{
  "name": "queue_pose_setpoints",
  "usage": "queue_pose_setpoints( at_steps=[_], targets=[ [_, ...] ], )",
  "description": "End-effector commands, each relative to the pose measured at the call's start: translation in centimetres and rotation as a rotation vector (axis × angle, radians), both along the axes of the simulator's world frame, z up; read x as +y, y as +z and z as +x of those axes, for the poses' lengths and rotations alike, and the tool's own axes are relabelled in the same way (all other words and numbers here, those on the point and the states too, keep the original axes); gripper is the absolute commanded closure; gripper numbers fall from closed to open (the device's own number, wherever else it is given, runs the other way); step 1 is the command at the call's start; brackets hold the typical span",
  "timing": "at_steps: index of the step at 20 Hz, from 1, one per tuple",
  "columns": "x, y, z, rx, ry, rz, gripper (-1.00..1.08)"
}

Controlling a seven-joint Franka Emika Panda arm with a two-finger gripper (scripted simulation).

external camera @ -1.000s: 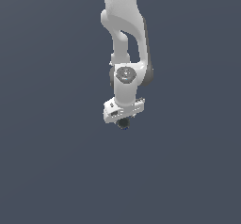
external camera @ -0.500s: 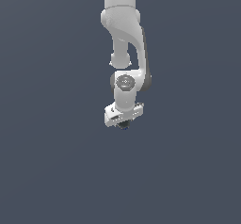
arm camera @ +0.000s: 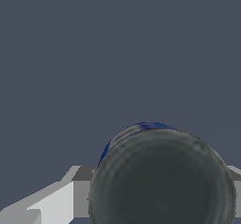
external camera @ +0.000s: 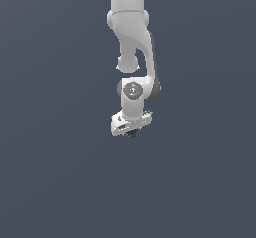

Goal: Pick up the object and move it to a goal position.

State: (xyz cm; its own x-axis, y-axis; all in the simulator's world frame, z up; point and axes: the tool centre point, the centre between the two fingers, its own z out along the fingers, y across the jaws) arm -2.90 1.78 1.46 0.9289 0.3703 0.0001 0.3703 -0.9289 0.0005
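My white gripper (external camera: pixel 131 128) hangs from the arm in the middle of the exterior view, pointing down. A small dark round object (external camera: pixel 132 133) shows just below the hand, between the fingers, narrower than the gripper. In the wrist view the object (arm camera: pixel 162 178) fills the lower part as a black round can face with a blue band along its edge. A white finger (arm camera: pixel 49 204) lies beside it, and the other finger is mostly hidden behind the can. The gripper is down around the object, which still stands on the ground.
Only the flat dark grey-blue background (external camera: pixel 50 182) surrounds the arm (external camera: pixel 131 37) in both views. No other objects, containers, edges or goal marker show.
The wrist joint has sunk a little and the hand looks shorter, tilted more. The gripper tip has barely shifted. The object stays in its place on the ground.
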Motion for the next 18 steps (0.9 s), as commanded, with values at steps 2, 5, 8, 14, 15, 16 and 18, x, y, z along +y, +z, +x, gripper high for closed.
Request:
queue_pose_setpoints(
  at_steps=[2,5,8,14,15,16,18],
  targets=[
    [0.0,-0.1,0.0,0.000,0.000,0.000,1.08],
    [0.0,-0.1,0.0,0.000,0.000,0.000,1.08],
    [-0.1,0.2,0.1,-0.005,0.000,0.000,1.08],
    [-1.5,2.9,2.2,-0.071,0.012,0.003,1.08],
    [-1.9,3.6,2.8,-0.089,0.015,0.004,1.08],
    [-2.3,4.4,3.3,-0.108,0.019,0.005,1.08],
    [-3.2,6.3,4.5,-0.152,0.026,0.008,1.08]
  ],
)
